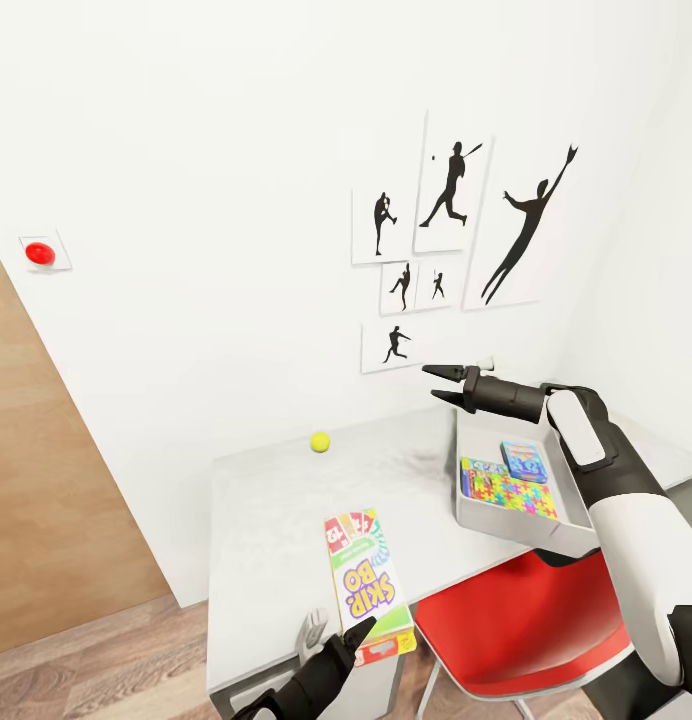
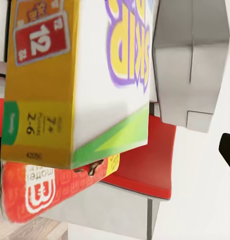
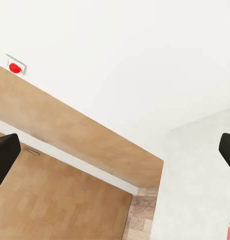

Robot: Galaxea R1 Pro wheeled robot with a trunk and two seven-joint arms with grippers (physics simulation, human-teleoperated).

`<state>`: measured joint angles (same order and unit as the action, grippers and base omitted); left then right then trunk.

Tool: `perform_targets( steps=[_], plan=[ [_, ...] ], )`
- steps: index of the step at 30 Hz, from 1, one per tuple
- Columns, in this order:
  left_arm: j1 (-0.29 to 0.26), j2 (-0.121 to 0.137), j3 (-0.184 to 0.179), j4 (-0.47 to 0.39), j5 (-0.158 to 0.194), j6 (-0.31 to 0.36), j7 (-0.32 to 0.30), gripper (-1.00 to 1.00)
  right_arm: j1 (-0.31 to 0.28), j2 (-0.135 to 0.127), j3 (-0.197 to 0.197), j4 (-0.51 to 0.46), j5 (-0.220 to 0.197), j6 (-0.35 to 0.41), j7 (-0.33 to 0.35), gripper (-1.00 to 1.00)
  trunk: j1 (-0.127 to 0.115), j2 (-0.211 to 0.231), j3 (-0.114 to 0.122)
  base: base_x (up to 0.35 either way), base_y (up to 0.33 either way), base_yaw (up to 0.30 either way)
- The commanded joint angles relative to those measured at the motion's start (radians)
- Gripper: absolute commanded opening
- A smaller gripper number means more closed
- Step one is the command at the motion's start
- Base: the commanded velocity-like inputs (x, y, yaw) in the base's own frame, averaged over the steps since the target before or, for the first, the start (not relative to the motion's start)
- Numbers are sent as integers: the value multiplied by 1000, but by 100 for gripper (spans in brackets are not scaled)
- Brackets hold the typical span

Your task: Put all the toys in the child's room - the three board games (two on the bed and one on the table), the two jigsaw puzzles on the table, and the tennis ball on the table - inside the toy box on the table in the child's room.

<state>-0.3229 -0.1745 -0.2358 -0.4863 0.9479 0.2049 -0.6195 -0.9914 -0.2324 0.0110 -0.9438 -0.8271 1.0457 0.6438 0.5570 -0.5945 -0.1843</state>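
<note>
Standing at the grey-white table (image 1: 266,520) against a white wall (image 1: 216,200).

From the left: wooden door (image 1: 46,480), red wall button (image 1: 39,253), tennis ball (image 1: 320,441) near the wall, SKIP-BO box (image 1: 366,580) overhanging the front edge with the left gripper (image 1: 358,632) at its end, grip unclear; silhouette pictures (image 1: 456,230); right gripper (image 1: 441,383) spread above the toy box (image 1: 476,505), holding puzzles (image 1: 511,492); red chair (image 1: 526,610).

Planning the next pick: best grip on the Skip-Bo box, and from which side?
Probably the near short end of the Skip-Bo box: it lies flat and overhangs the table's front edge, so the left gripper, right below it, could pinch top and bottom faces from the front.
</note>
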Motion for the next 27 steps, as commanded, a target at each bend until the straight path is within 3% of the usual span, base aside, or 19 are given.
perform_targets(
  steps=[1,24,25,27],
  plan=[
    [-1,0,0,0,10,10,-2,100,-1,-1,1,0,5,2,6,100,0,-2,-2,2,1,0],
    [-1,0,1,0,11,10,-2,100,-1,-1,0,0,4,2,7,100,0,-2,-2,0,0,0],
    [-1,0,1,0,11,10,-2,-100,-1,-1,1,0,4,2,7,100,0,-2,-2,0,0,0],
    [-1,0,1,0,11,9,-2,-100,-1,-1,0,0,4,2,7,100,0,-2,-2,0,0,0]
  ],
)
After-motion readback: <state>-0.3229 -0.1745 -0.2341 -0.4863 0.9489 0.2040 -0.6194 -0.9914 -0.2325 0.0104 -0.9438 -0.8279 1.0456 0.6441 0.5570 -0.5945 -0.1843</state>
